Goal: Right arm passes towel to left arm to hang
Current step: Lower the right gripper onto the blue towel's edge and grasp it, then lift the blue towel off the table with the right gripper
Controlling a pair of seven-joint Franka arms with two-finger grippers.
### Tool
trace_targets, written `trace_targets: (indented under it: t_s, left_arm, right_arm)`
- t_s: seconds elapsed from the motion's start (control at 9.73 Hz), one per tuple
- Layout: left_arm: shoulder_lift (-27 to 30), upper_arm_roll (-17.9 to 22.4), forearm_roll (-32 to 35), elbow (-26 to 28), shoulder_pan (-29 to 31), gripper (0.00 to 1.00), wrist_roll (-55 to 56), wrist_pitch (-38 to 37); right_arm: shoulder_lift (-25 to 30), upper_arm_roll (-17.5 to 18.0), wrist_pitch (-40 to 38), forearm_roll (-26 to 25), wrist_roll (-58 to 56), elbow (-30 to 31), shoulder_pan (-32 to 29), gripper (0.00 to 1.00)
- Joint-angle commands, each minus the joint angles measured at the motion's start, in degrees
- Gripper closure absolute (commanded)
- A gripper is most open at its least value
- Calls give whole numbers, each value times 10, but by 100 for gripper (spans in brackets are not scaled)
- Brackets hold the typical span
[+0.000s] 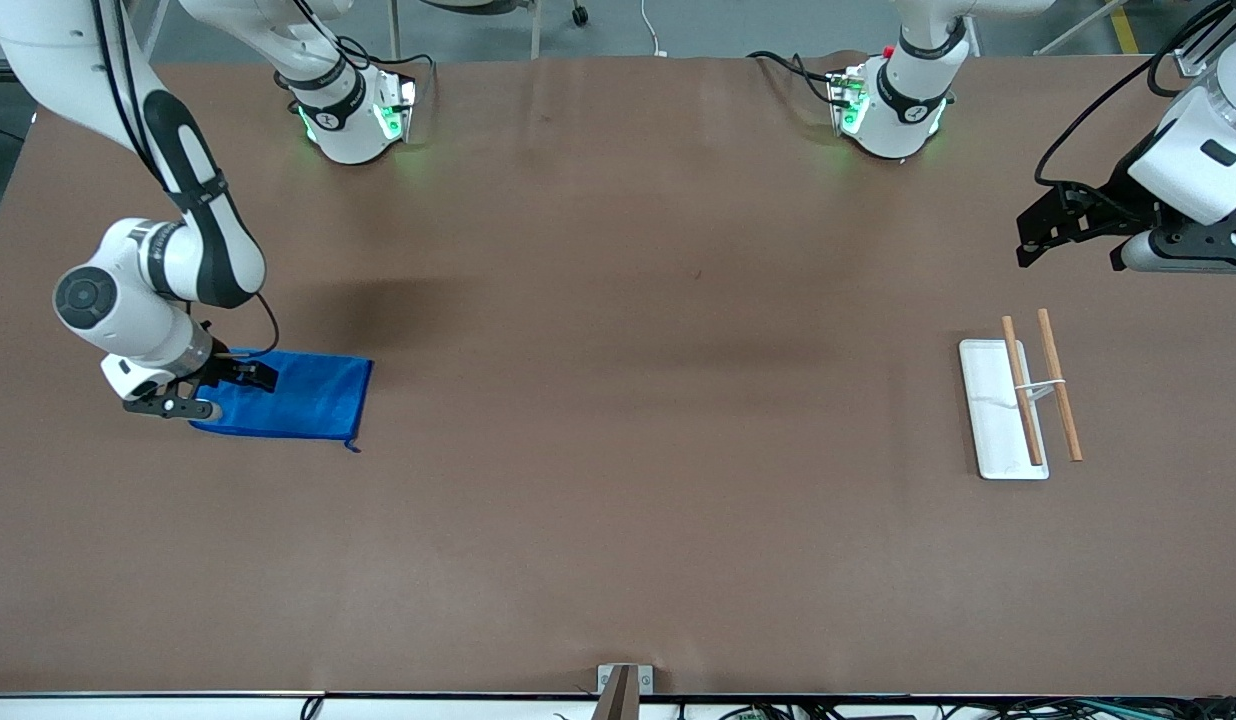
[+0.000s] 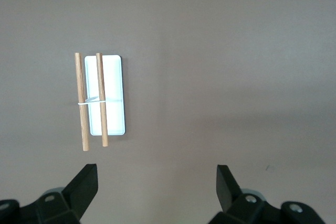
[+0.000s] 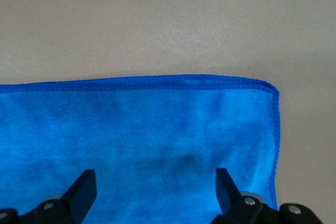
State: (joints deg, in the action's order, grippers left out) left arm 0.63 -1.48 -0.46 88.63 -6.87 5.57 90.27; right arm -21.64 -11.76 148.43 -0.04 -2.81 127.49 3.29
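Both grippers stand spread: our right gripper (image 1: 210, 392) is low over the flat blue towel (image 1: 298, 397) at the right arm's end of the table, so we should pinch an edge squarely, while our left gripper (image 1: 1070, 232) waits above the rack (image 1: 990, 420).

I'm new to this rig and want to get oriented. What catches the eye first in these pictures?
The bright blue microfibre towel lies flat on the brown table at the right arm's end, with the right gripper open and low over its edge. At the left arm's end stands a small white-based rack with two wooden rods, and the left gripper waits open in the air near it.
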Motion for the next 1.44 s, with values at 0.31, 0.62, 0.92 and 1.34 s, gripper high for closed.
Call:
trace_targets:
  t_s: [0.31, 0.62, 0.92, 1.34]
  left_arm:
    - [0, -1, -2, 21, 1, 1, -6, 8]
    - [0, -1, -2, 22, 0, 1, -6, 8]
    - [-1, -2, -2, 24, -2, 1, -2, 11]
    - [-7, -1, 0, 16, -5, 1, -3, 10]
  right_arm:
    - [-23, 21, 19, 5, -8, 13, -12, 0]
    - [-34, 90, 33, 5, -9, 14, -80, 25]
    - [-33, 104, 27, 5, -8, 11, -96, 95]
    - [0, 106, -49, 7, -7, -4, -97, 100]
